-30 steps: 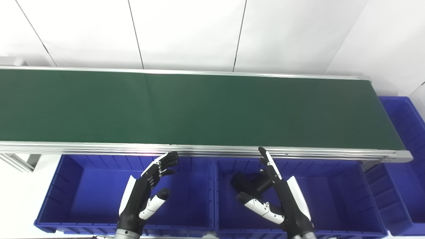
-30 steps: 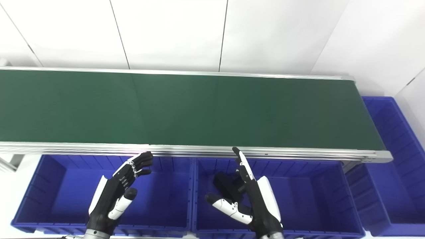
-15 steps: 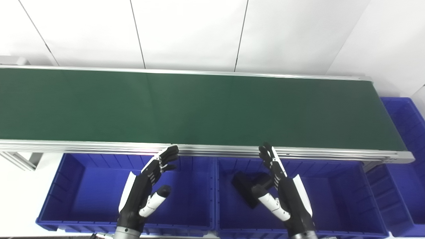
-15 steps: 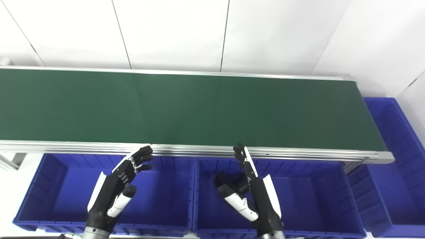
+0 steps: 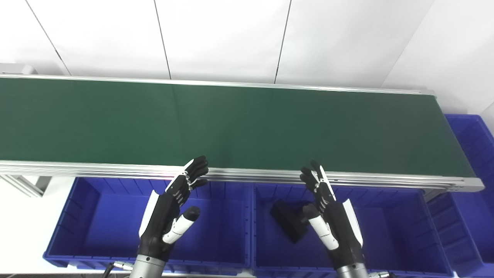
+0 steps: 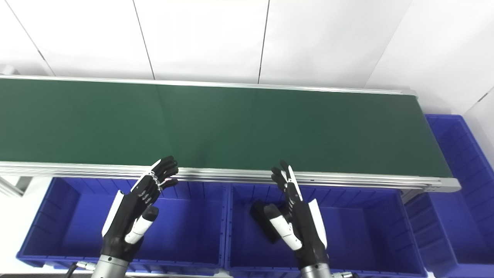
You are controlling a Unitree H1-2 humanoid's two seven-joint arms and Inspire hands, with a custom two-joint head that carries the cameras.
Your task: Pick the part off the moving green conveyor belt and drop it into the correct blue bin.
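A black part (image 5: 288, 225) lies on the floor of the middle blue bin (image 5: 389, 224), at its left side. My right hand (image 5: 328, 210) is open above that bin, just right of the part, fingers pointing up toward the belt rail. My left hand (image 5: 173, 204) is open and empty above the left blue bin (image 5: 100, 220). The green conveyor belt (image 5: 231, 123) carries no part in view.
A third blue bin (image 5: 472, 154) stands past the belt's right end. The belt's aluminium front rail (image 5: 247, 175) runs behind the fingers of both hands. White wall panels stand behind the belt.
My right hand has drawn its thumb in from the spread pose and risen a little, leaving the black part in the middle bin. The left hand rose a little too. The camera shifted slightly.
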